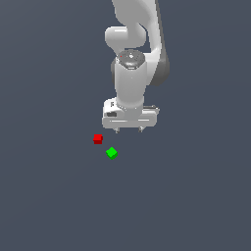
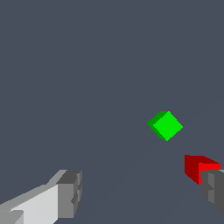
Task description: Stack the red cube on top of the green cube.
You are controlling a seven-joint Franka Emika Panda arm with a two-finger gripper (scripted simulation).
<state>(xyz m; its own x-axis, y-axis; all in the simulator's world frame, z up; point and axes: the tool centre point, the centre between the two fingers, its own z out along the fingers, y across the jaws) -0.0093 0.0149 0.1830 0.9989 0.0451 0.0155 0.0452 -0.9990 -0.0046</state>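
Spread wide with nothing between its fingers, the gripper (image 1: 129, 130) hangs above the table (image 1: 49, 196), off to the exterior view's right of both cubes. On the table the red cube (image 1: 98, 139) sits apart from the green cube (image 1: 112, 153), near it but not touching. From the wrist view, one fingertip (image 2: 213, 187) partly covers the red cube (image 2: 194, 166), with the green cube (image 2: 166, 126) just beyond.

Pincer finger (image 2: 213, 189) partly hides the red cube (image 2: 194, 166)
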